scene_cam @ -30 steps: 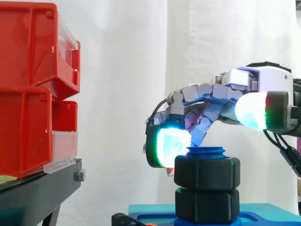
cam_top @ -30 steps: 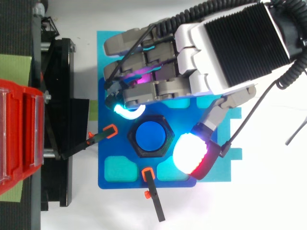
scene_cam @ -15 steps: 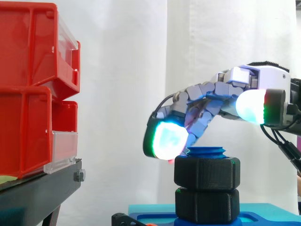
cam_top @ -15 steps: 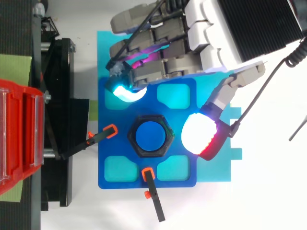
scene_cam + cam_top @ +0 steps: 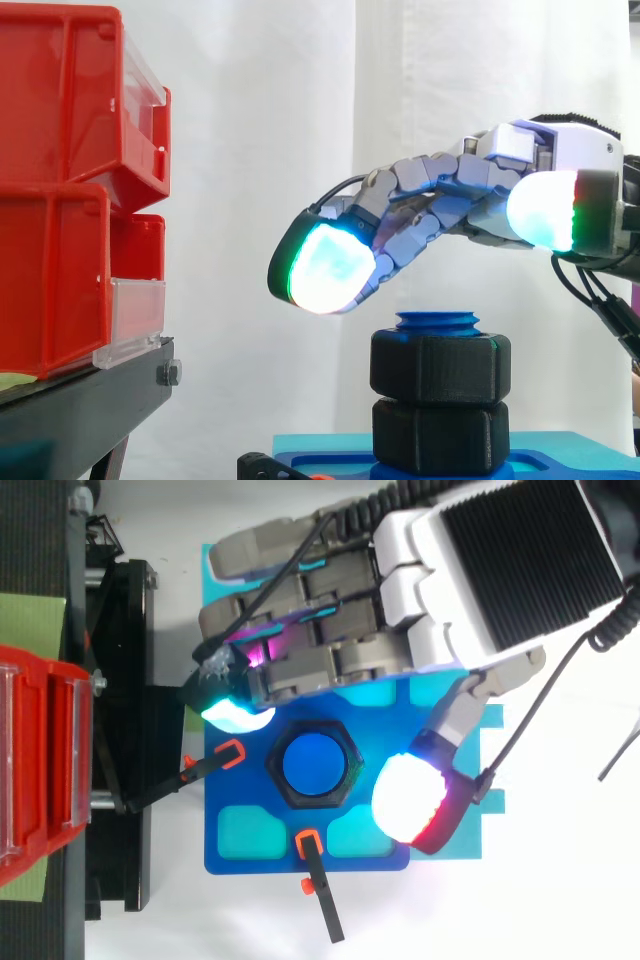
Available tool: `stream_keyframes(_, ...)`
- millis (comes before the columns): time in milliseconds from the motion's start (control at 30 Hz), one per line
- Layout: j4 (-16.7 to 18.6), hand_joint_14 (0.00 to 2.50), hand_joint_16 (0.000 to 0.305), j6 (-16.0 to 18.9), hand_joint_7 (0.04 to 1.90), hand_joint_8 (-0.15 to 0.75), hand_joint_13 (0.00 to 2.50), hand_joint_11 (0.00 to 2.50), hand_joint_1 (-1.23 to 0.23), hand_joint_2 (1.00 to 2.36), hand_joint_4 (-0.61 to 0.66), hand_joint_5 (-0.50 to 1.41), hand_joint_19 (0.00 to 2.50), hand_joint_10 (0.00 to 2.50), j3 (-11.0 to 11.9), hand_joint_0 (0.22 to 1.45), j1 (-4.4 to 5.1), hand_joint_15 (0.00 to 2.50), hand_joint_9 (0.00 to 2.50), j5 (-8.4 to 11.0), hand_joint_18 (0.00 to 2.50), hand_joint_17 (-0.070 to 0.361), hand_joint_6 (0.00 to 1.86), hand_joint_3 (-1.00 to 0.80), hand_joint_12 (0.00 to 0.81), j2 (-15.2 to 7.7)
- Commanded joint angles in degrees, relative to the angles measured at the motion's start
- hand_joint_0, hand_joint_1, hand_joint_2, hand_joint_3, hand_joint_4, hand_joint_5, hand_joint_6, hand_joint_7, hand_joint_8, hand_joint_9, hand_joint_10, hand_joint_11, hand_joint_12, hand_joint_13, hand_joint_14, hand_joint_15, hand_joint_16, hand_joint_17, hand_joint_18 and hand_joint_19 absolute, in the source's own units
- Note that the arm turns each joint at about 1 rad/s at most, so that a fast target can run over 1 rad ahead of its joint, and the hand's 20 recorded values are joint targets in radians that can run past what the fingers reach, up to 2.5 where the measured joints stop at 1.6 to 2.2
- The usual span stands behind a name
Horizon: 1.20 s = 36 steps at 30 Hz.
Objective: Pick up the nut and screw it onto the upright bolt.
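The bolt [image 5: 312,763] is set upright in the middle of the plate [image 5: 280,855]. Two nuts are stacked on it, the upper nut [image 5: 440,367] on the lower nut [image 5: 437,435], and the bolt's tip is left clear above them. The robot hand [image 5: 440,195] is held above the nuts, apart from them, entering from the right. To the left, the bins [image 5: 60,180] are stacked on the stand [image 5: 90,400]. One clamp [image 5: 210,765] is placed at the plate's stand-side edge. The curtain [image 5: 260,120] is hung behind everything.

The nut [image 5: 440,367] is showing matte black around the blue bolt [image 5: 313,764]. The grey hand [image 5: 340,665] is glowing cyan-white at its fingertips [image 5: 325,268], one edged red. On the left, red bins [image 5: 70,190] are standing out against the white curtain [image 5: 260,150].
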Motion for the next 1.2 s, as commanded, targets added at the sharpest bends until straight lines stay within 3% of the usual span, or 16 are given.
stream_keyframes(0, 0.70, 0.00, 0.030, 0.09, 0.67, 0.228, 0.43, 0.00, -0.10, 1.00, 0.21, -0.11, 0.00, 0.00, -1.55, 0.48, 1.17, 0.00, 0.69, 1.71, 0.19, 0.068, 0.50, -0.50, 0.272, -0.01)
stream_keyframes(367, 0.87, 0.00, 0.030, 0.44, 0.89, 0.232, 0.42, 0.00, -0.07, 1.00, 0.26, -0.04, 0.00, 0.00, -1.64, 0.49, 1.87, 0.00, 0.70, 2.32, 0.19, 0.067, 0.50, -0.50, 0.266, -0.01)
stream_keyframes(467, 0.44, 0.00, 0.027, 0.44, 1.09, 0.250, 0.51, 0.00, -0.09, 1.00, 0.24, 0.00, 0.00, 0.00, -1.64, 0.51, 1.96, 0.00, 0.80, 2.32, 0.26, 0.062, 0.50, -0.50, 0.257, -0.01)
stream_keyframes(633, 0.08, 0.00, 0.026, 0.53, 1.18, 0.270, 0.57, 0.00, -0.12, 1.00, 0.22, 0.02, 0.00, 0.00, -1.64, 0.52, 1.17, 0.00, 0.91, 2.06, 0.33, 0.058, 0.50, -0.50, 0.243, 0.08)
stream_keyframes(1033, 0.44, 0.00, 0.022, 0.53, 1.27, 0.272, 0.65, 0.00, -0.14, 1.00, 0.18, 0.05, 0.00, 0.00, -1.64, 0.53, 0.47, 0.00, 1.02, 1.88, 0.39, 0.050, 0.50, -0.50, 0.224, 0.08)
stream_keyframes(1167, 0.52, 0.00, 0.017, 0.44, 1.30, 0.262, 0.75, 0.00, -0.17, 1.00, 0.14, 0.07, 0.00, 0.00, -1.64, 0.54, 0.12, 0.00, 1.17, 1.53, 0.53, 0.039, 0.54, -0.50, 0.188, 0.08)
